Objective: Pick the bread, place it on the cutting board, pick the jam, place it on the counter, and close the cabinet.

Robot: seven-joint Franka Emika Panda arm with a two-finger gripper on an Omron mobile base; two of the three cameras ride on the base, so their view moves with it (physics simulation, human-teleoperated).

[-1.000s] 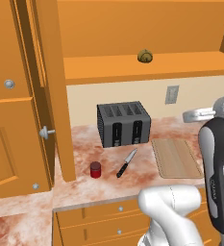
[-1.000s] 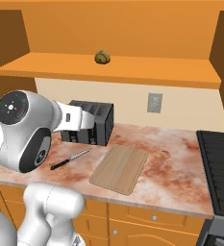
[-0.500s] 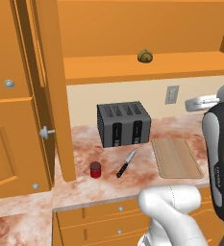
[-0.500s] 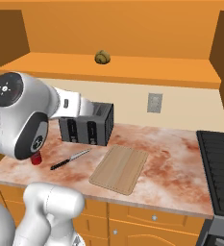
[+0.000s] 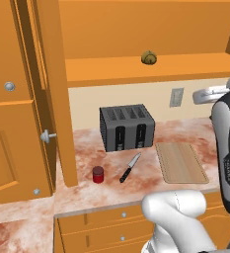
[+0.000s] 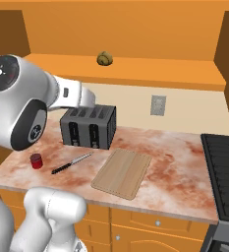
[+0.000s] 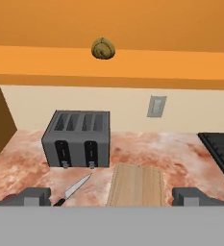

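Step in hand, by judgement: reach for the bread; nothing had been grasped.

1. Cabinet (image 5: pixel 22 99): doors stood open, one door edge projecting over the left end of the tabletop (image 6: pixel 185 152). The approach was best kept to the right of that door and square-on to the shelf (image 7: pixel 108 65).
2. Tabletop: toaster (image 7: pixel 77 139) sat at the back, approx. under the shelf. The arm had to stay above it during the reach.
3. Cutting board (image 7: pixel 136 185): lay flat and bare, just right of the toaster; drop zone was free.
4. Hand (image 7: pixel 111 197): jaws were spread wide, empty, fingertips at the lower corners of the hand view, well back from the shelf.
5. Knife (image 5: pixel 130 167): lay between jam and board, touching neither; no obstacle at shelf height.
6. Jam (image 5: pixel 98 174): stood upright on the tabletop near the door edge, so that part looked already done.
7. Bread (image 7: pixel 103 48): sat on the shelf, slightly left of centre in the hand view. Recommended: raise the hand to shelf level, centre the jaws on the roll, advance horizontally, close across its widest part. Depth from the shelf lip was hard to judge, prob. near the front.
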